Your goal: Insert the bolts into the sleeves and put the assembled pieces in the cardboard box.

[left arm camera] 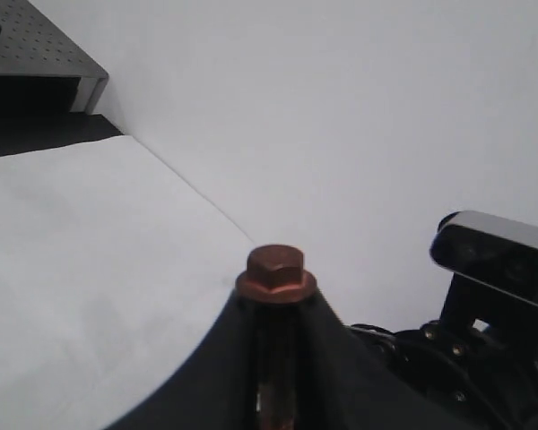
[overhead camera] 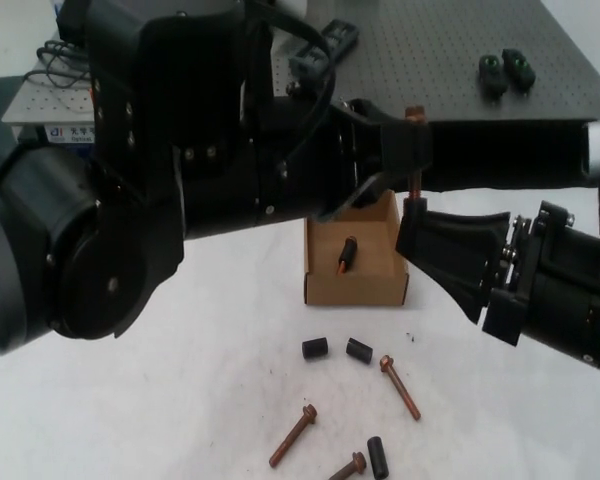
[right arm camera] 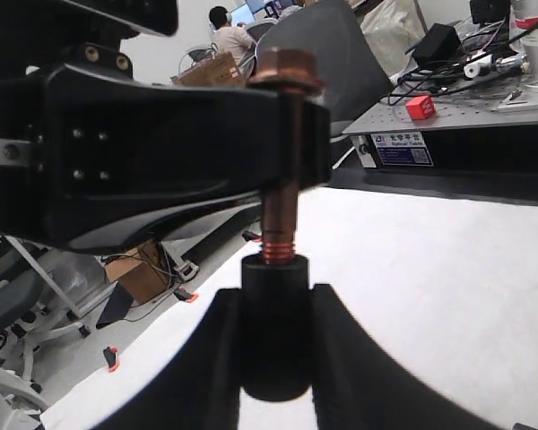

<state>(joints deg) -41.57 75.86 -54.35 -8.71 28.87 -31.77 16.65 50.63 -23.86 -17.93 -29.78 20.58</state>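
Pinching a copper bolt just under its flanged head, the left gripper has both black fingers pressed onto the shank, and the bolt stands upright, head on top. Directly beneath it the right gripper is clamped on a black sleeve, a finger hugging each side, with the sleeve upright and its mouth facing up. From the right wrist view, the threaded tip of the bolt sits right at the sleeve's mouth and looks barely entered, while most of the shank above it is bare. Over in the high view, bolt and sleeve meet in the air above the far right corner of the cardboard box. The box stands open-topped on the white surface, toward its far edge, where the dark perforated plate begins. Inside the box one assembled piece lies tilted on the floor, a black sleeve with copper showing at its end. In front of the box, one loose sleeve and a second loose sleeve lie side by side, just apart. A loose bolt lies with its head just beside the second loose sleeve. Down by the near edge of the surface, a second bolt lies slanted, and a third bolt has a third sleeve just beside it
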